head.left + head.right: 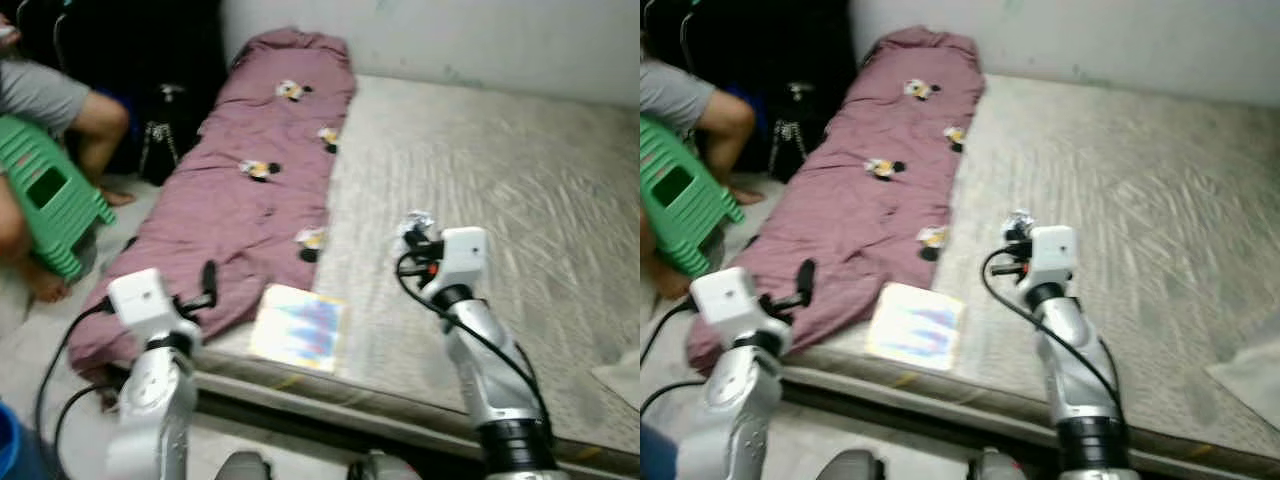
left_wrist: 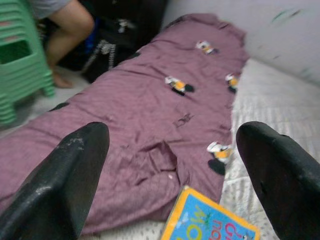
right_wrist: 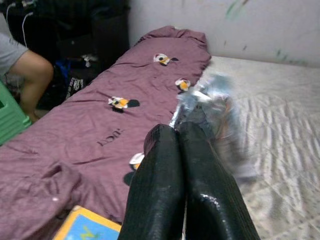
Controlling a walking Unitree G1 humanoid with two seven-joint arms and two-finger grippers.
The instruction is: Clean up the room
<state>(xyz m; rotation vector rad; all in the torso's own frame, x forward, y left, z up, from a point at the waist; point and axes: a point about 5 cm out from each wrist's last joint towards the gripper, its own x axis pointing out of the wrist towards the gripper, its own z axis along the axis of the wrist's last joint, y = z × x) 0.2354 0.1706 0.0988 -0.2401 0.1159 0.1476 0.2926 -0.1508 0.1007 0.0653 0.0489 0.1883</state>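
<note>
My right gripper [image 3: 176, 131] is shut on a crinkled silvery wrapper [image 3: 209, 97] and holds it above the grey mattress [image 1: 500, 180], just beside the blanket's edge. The wrapper [image 1: 415, 221] sticks up past the fingertips. My left gripper [image 2: 172, 135] is open over the near end of a purple blanket [image 1: 250, 190] with small duck patches that lies along the mattress's left side. A colourful picture book [image 1: 298, 326] lies flat on the mattress near its front edge, between my two arms and just right of the left gripper [image 1: 205, 285].
A person sits at the far left on a green plastic stool [image 1: 50, 195], one bare foot on the floor. A black bag [image 1: 160, 140] stands against dark bags behind. A white cloth [image 1: 620, 375] lies at the mattress's right edge. A wall runs behind the mattress.
</note>
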